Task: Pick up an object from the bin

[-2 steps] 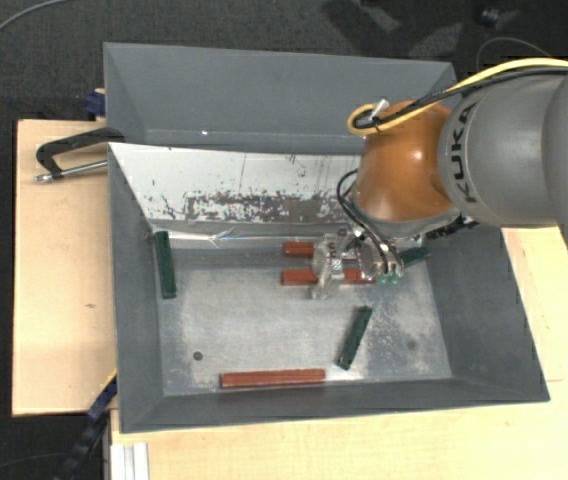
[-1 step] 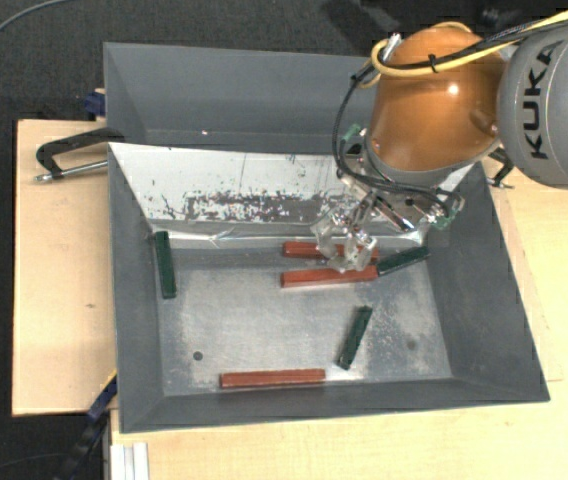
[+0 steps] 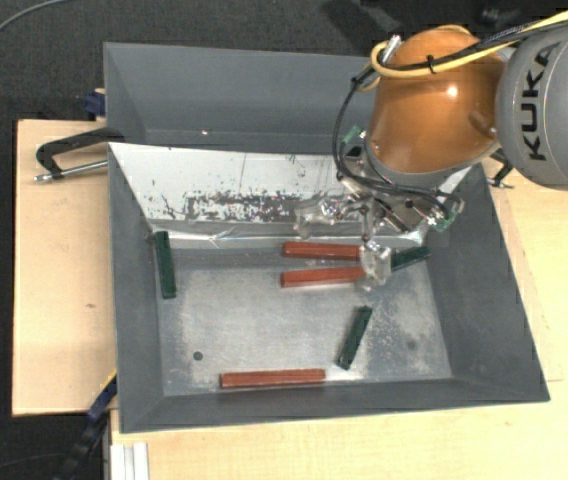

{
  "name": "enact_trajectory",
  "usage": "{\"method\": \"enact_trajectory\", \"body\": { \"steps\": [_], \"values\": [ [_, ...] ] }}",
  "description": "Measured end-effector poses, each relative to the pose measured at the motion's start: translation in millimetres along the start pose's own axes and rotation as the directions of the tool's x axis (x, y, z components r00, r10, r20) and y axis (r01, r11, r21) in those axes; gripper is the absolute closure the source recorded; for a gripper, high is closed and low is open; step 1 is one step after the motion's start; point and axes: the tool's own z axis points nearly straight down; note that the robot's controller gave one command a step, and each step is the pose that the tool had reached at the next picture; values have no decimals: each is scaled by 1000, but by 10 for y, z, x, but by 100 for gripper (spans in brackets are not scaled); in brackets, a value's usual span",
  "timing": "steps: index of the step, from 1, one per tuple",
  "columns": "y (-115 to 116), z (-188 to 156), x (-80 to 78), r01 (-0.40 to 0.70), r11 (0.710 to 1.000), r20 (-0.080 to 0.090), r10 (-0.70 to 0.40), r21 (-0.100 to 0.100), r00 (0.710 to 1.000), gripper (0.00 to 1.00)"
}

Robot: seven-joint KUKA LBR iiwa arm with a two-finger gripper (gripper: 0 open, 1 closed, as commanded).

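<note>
Approach looks to be the step in hand: the gripper [image 3: 375, 261] hangs low in the bin [image 3: 264, 93], at the right-hand ends of two red-brown bars, and nothing can be seen gripped. Whether it is released or clenched I cannot tell (the orange wrist cover and cabling crowd that spot). The lower red-brown bar [image 3: 316, 279] lies flat just left of the gripper, its near end touching the tip or all but. The upper red-brown bar [image 3: 321, 251] lies parallel, just left and slightly farther back. A dark green bar [image 3: 411, 257] pokes out just right of the gripper, partly hidden beneath it. A tilted green bar [image 3: 354, 336] lies apart, nearer the front wall. By my judgement, the next move calls for centring across one bar's narrow width before closing and lifting, since such close neighbours could be nudged or pinched together.
</note>
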Motion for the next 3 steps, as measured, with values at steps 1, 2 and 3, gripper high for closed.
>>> {"method": "enact_trajectory", "body": {
  "steps": [1,2,3],
  "values": [
    [-336,1224,280,-255,967,-11,255,-3,967,0],
    [-343,1193,263,-254,967,-6,254,-1,967,100],
    [-149,-287,235,-229,974,7,229,6,974,100]
  ]
}}
